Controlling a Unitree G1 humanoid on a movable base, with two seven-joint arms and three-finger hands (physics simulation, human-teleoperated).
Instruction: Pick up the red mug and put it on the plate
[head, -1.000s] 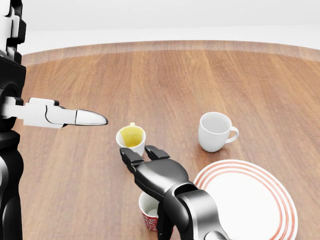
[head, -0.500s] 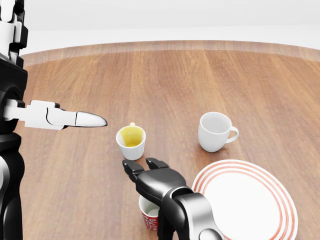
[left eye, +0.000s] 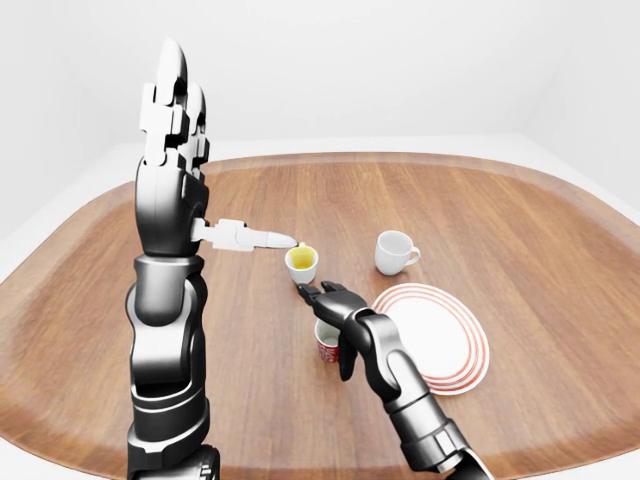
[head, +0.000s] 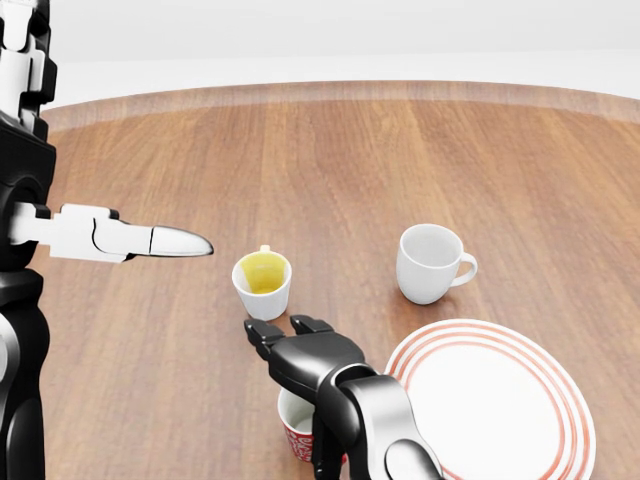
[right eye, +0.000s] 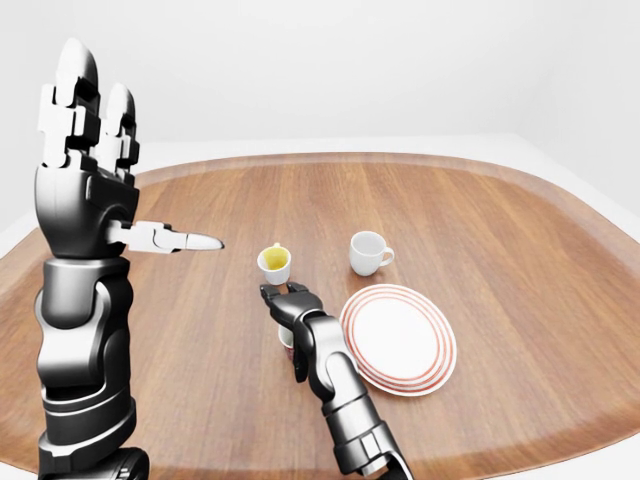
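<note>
The red mug (head: 296, 425) stands upright on the wooden surface (head: 400, 160), near the bottom edge of the head view, just left of the plate (head: 495, 400) and apart from it by a narrow strip of bare wood. Its white inside shows; most of its red wall is hidden behind the right hand (head: 300, 352), which hangs directly above the mug's rim. That hand's dark fingers (head: 262, 333) are spread and point away from the mug toward the yellow-lined cup (head: 262, 283); they grip nothing. Whether the palm touches the rim cannot be told.

The plate, white with red rings, lies flat to the right of the mug, and its top is bare. The yellow-lined cup sits above the mug in the head view, near the right hand's fingertips. A white cup (head: 430, 263) with its handle to the right stands above the plate, up and to the right of the mug, with open wood between it and the yellow-lined cup.

The left hand (left eye: 175, 115) is raised high, well left of the mug, fingers straight and apart, one white finger (head: 150, 240) jutting sideways toward the yellow-lined cup, holding nothing. The surface's curved far edge lies well beyond all the dishes.
</note>
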